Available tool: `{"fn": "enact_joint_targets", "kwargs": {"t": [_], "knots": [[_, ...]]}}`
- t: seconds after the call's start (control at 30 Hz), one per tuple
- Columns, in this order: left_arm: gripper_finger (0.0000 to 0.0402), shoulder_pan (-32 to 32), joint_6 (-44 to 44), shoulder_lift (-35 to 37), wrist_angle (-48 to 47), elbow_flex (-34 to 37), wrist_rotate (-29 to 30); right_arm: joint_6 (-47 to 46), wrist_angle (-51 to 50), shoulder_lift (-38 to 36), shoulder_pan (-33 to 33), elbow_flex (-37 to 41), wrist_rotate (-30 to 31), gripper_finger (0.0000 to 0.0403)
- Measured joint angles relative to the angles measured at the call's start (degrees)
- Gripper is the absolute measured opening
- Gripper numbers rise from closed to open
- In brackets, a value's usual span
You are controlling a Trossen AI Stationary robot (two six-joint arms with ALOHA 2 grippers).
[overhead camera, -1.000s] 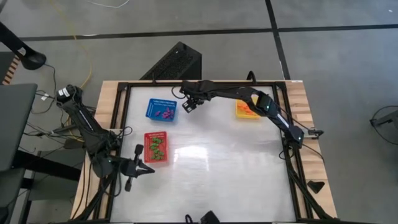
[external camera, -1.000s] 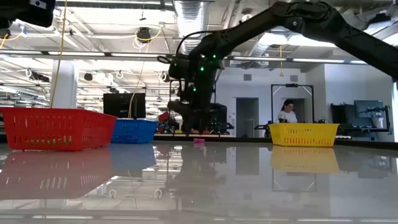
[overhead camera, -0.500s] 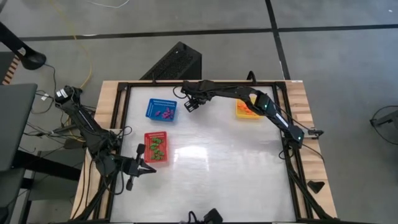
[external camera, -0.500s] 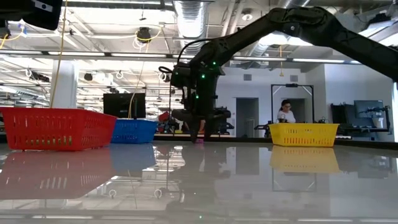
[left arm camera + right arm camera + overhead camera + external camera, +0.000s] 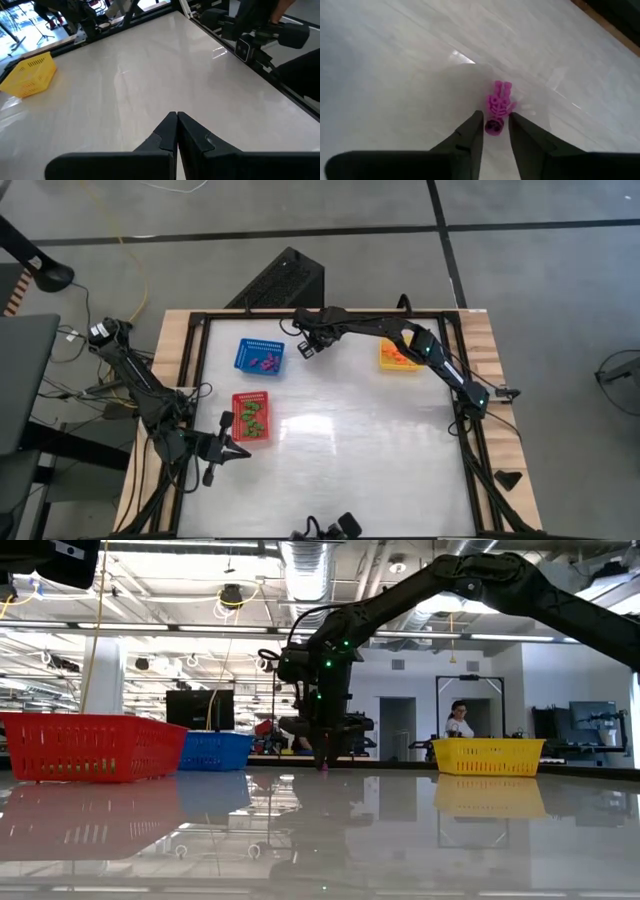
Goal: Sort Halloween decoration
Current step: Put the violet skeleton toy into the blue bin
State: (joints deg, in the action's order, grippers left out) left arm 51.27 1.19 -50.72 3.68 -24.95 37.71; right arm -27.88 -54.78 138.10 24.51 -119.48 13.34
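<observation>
The right gripper stands half-closed around the purple skeleton trinket on the table — head between its fingertips, not yet visibly pinched — which looks light, stiff, small and liable to slip, so the head seems the spot to grip.

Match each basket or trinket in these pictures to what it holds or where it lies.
Column A:
1. blue basket
2. red basket
3. yellow basket
4. purple skeleton

Column B:
a. green trinkets
b. on the table between the right gripper's fingers
c. purple trinkets
d. orange trinkets

Pairs: 1-c, 2-a, 3-d, 4-b
</observation>
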Motion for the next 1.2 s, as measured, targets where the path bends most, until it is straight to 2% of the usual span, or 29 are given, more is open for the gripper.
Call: {"fn": "enact_joint_targets", "kwargs": {"t": [0.8,1.0,1.2], "knots": [[0.0,0.0,0.11,0.0,-0.14,0.0,-0.07,1.15,-0.81,-0.13,-0.68,-1.65,0.15,0.0064],[0.0,0.0,0.1,0.0,-0.35,0.0,-0.07,3.41,-1.95,-0.16,-4.72,-8.71,-3.62,0.0064],[0.0,0.0,-0.07,0.0,-0.35,0.0,0.02,5.9,5.87,-0.2,-10.89,-13.57,-3.56,0.0064]]}}
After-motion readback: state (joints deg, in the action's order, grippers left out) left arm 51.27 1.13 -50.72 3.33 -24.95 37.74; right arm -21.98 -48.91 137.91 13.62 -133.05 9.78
